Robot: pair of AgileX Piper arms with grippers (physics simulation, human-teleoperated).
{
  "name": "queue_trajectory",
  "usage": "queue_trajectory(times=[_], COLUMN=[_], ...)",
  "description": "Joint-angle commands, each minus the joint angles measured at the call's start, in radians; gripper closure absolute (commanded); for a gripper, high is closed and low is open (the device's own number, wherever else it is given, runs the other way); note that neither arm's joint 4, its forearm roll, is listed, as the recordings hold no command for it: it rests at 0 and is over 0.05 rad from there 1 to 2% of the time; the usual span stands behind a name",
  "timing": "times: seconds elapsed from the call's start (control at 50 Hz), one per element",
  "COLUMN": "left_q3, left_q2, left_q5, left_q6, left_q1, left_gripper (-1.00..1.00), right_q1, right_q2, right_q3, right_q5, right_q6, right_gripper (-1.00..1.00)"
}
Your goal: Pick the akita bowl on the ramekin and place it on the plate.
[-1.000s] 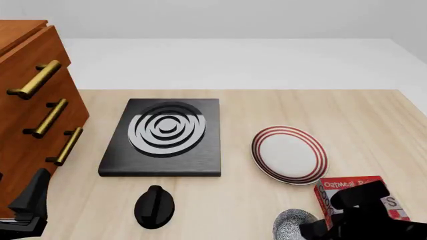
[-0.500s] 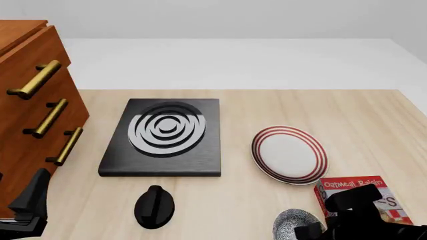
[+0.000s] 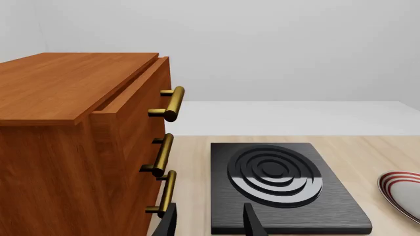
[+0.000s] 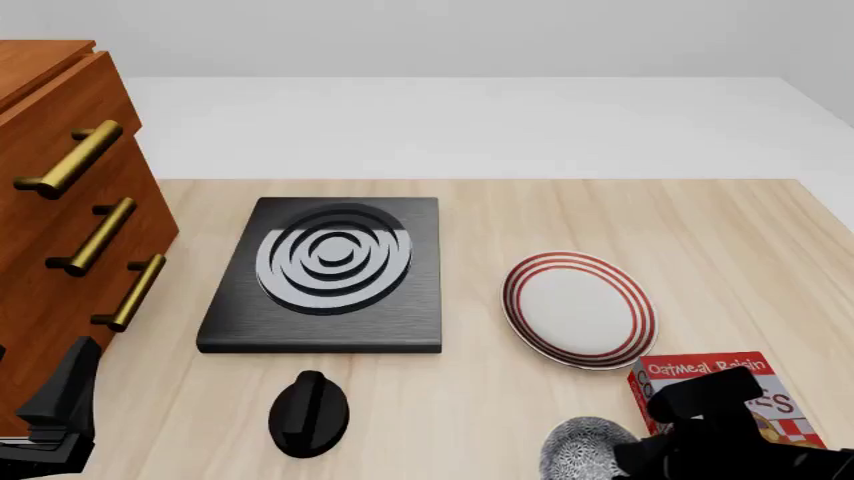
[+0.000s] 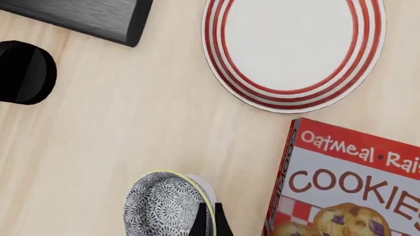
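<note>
- Since half a second ago, the akita bowl [image 4: 587, 452] has been tipped and lifted slightly at the near table edge, its speckled inside facing upward in the front view; nothing else is seen to have shifted.
- The wooden dresser [image 3: 78, 147], brass-handled, and the black square stove [image 4: 327, 275] with raised white rings stand well left of the plate [image 4: 578, 308].
- The plate, glossy white with red concentric rings, lies bare; placement is judged still ahead.
- The cookie box [image 5: 347, 187], printed cardboard, lies just nearer than the plate.
- The bowl's rim is pinched by the right gripper [image 5: 211, 221], jaws narrowed onto the thin wall; a white edge, likely the ramekin [image 5: 204, 186], shows behind it.
- The left gripper [image 3: 210, 223] is held idle near the dresser, fingers parted on nothing.
</note>
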Motion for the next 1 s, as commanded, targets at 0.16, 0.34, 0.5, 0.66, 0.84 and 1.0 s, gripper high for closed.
queue_trajectory(times=[0.16, 0.34, 0.5, 0.66, 0.84, 1.0], left_q3=[0.0, 0.0, 0.0, 0.0, 0.0, 0.0], left_q2=[0.0, 0.0, 0.0, 0.0, 0.0, 0.0], left_q5=[0.0, 0.0, 0.0, 0.0, 0.0, 0.0], left_q6=[0.0, 0.0, 0.0, 0.0, 0.0, 0.0], left_q1=[0.0, 0.0, 0.0, 0.0, 0.0, 0.0], left_gripper=[-1.0, -1.0, -1.0, -1.0, -1.0, -1.0], right_q1=[-0.045, -0.051, -0.064, -0.111, -0.175, -0.206], right_q2=[-0.062, -0.157, -0.195, -0.212, -0.167, -0.089], right_q3=[-0.021, -0.116, -0.255, -0.379, -0.508, -0.548], right_q5=[0.067, 0.195, 0.294, 0.349, 0.305, 0.213], right_q6=[-0.032, -0.036, -0.094, -0.129, -0.129, -0.09], right_gripper=[1.0, 1.0, 1.0, 1.0, 1.0, 1.0])
